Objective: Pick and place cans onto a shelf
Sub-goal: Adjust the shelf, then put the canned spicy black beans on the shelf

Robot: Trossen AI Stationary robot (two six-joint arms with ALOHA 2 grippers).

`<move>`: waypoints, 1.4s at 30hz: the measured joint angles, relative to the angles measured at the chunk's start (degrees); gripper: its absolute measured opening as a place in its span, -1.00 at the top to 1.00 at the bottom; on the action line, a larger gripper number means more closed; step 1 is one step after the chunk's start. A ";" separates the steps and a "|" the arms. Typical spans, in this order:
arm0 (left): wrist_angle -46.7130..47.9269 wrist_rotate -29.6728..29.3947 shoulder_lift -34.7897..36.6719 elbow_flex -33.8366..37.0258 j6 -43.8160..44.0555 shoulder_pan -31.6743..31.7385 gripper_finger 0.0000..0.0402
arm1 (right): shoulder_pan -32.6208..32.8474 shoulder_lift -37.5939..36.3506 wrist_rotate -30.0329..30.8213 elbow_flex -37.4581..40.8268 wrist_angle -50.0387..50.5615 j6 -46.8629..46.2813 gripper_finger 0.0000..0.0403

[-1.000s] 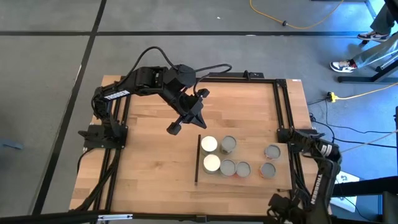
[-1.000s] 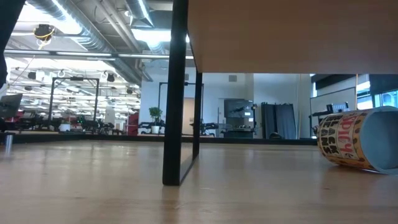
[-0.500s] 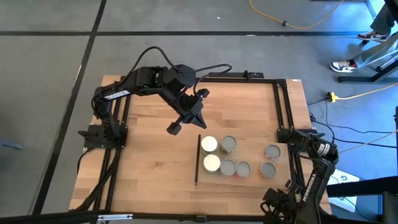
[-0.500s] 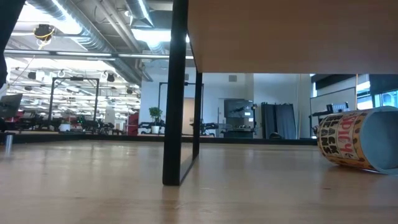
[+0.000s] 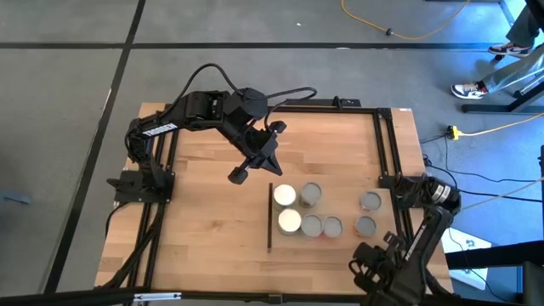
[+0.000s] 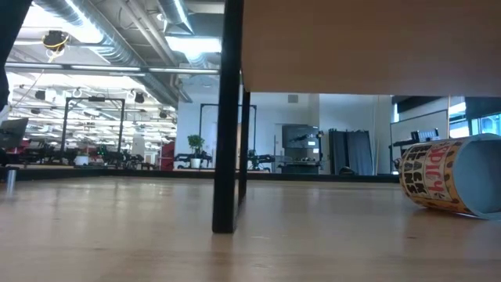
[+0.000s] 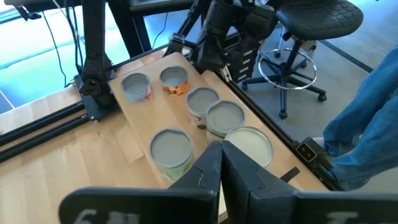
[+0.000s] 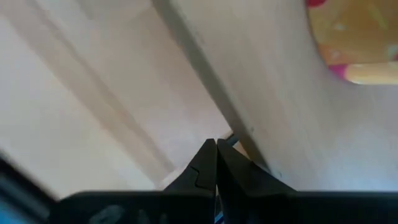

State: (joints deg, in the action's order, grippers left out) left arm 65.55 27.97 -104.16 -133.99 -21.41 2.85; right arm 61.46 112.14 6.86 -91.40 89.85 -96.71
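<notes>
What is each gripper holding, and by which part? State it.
Nothing. The left gripper is shut and empty above the cans; the right gripper is shut and empty too.

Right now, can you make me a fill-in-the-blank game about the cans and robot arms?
1. The shelf holds ____ cans.
2. Two cans have ____ tops; the others are grey.
3. The left gripper hangs over bare table with its fingers ____.
4. The right gripper holds ____.

Answers: seven; white; shut; nothing

Below my closed left gripper (image 7: pixel 221 163), seven short round silver-topped metal cans (image 7: pixel 171 147) on the light-wood shelf board (image 7: pixel 138 128).
</notes>
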 joint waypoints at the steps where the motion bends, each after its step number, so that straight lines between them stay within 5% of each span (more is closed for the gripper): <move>1: -0.01 -0.01 0.00 0.00 0.00 0.00 1.00 | -0.14 -0.87 0.20 1.14 0.10 0.00 0.98; 16: 0.01 -0.02 0.00 0.00 -0.02 0.00 1.00 | -3.22 -12.52 7.72 12.07 0.49 -0.12 0.98; 23: 2.13 -0.02 0.00 0.00 0.01 0.01 1.00 | -2.66 -12.83 9.16 4.82 -0.72 9.15 0.98; 30: 4.36 0.23 0.02 0.00 0.24 -0.69 1.00 | -0.40 -12.83 11.71 -3.27 -14.75 19.69 0.98; 37: 6.74 0.52 0.59 0.04 0.31 -1.95 1.00 | -0.34 -12.41 10.81 -3.65 -30.18 26.42 0.98; 42: 7.12 0.63 1.11 0.00 0.32 -2.99 1.00 | -2.04 -12.26 10.54 -3.63 -30.65 26.49 0.93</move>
State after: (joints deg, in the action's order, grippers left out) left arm 72.66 28.60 -103.04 -133.99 -21.09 -0.14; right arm 59.42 99.88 17.40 -95.02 59.21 -70.21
